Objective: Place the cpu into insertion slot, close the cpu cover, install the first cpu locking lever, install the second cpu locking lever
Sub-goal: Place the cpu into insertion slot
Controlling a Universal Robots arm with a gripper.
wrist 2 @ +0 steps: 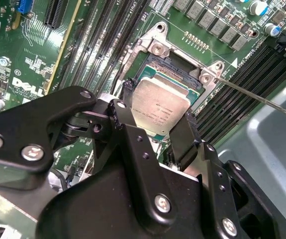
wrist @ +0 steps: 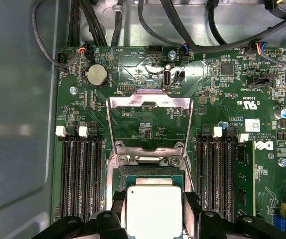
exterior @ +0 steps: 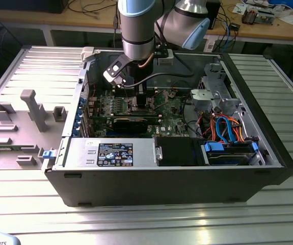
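Any trouble here comes from tight quarters, so I take it by size. The counter point(exterior: 146, 224) of metal slats carries the open computer case point(exterior: 161, 186). Its walls ring the arm, which reaches down at upper centre of the exterior view. A sideways swing would probably meet the rim or the cables inside the case, so the only free way looks to be upward.

On the green motherboard point(wrist: 217, 99) the memory slots point(wrist: 80, 179) run in banks on both sides of the socket, just beside it. They leave the black fingers point(wrist 2: 182, 134) little spare width.

The cpu cover point(wrist: 149, 101) is swung back off the socket, beyond its hinged end. The pincer point(wrist 2: 157, 117) could hit it if it drifts that way.

The insertion slot point(wrist 2: 175, 69) lies uncovered, with part of its dark centre showing past the chip. The pincer is clamped narrow on the cpu point(wrist: 153, 211), gripping two opposite edges and holding it over the slot. I cannot tell whether the chip already rests in it.

The main risk, as I judge it, is a skewed or shifted descent. A corner could then land on the silvery rim or press unevenly on the contacts.

A thin locking lever point(wrist 2: 257, 98) juts out from the socket's corner and could snag.
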